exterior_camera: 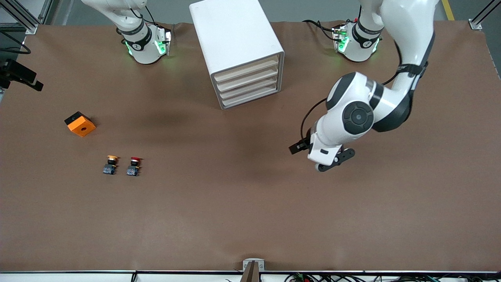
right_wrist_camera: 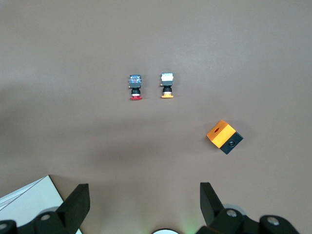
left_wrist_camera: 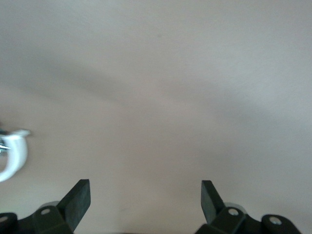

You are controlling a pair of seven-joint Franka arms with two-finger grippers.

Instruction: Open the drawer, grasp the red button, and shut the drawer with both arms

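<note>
The white cabinet (exterior_camera: 238, 47) stands at the table's back middle; its four beige-fronted drawers (exterior_camera: 247, 83) are all shut. The red-capped button (exterior_camera: 134, 166) lies on the table toward the right arm's end, beside the yellow-capped one (exterior_camera: 111, 164). It also shows in the right wrist view (right_wrist_camera: 135, 87). My left gripper (exterior_camera: 296, 148) hangs open and empty over bare table beside the cabinet's front, and its wrist view (left_wrist_camera: 145, 197) shows table and part of a white curved object. My right gripper (right_wrist_camera: 145, 200) is open and empty, high above its base; it shows at the left edge of the front view.
An orange cube (exterior_camera: 80, 124) with a black side lies farther from the front camera than the buttons; it also shows in the right wrist view (right_wrist_camera: 224, 137). The yellow-capped button (right_wrist_camera: 167, 86) and a cabinet corner (right_wrist_camera: 24, 200) show there too.
</note>
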